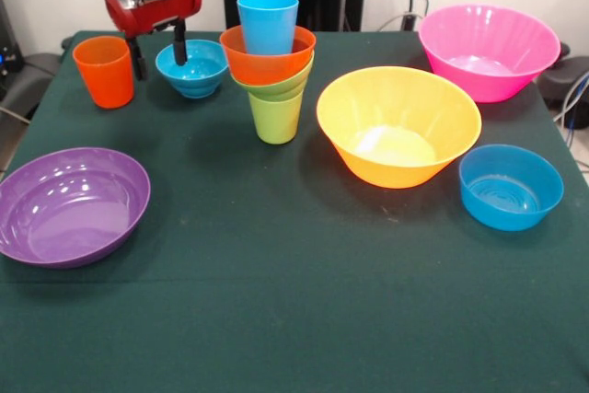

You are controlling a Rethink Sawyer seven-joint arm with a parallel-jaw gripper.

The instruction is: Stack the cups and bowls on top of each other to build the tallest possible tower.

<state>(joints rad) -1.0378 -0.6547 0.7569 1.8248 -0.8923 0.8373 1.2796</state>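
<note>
Front view
Gripper [158,52]: hangs from the red wrist at the table's far side, picture's upper left. The two dark fingers are spread apart with nothing between them. One finger [180,46] is down over the small blue bowl's rim; the other sits between that bowl and the orange cup.
Small blue bowl [191,68]: directly under the gripper's picture-right finger, upright on the table. Contact between finger and rim cannot be told.
Orange cup [104,71]: just beside the gripper on its picture-left side, upright, standing alone.
Tower [270,66]: near the gripper, to its picture-right. Lime green cup [275,118] is the base; small green bowl [285,86] sits on it, orange bowl [267,60] on that, light blue cup [268,21] upright on top.
Yellow-orange bowl [398,125]: picture-right beyond the tower, well apart from the gripper, upright.
Pink bowl [489,51]: far picture-right, near the table's back edge, farthest from the gripper along that edge.
Medium blue bowl [510,186]: far picture-right and nearer the camera than the gripper, just beside the yellow-orange bowl.
Purple bowl [71,205]: nearer the camera than the gripper, slightly picture-left of it, at the table's edge.
Table [294,319]: dark green cloth.
</note>
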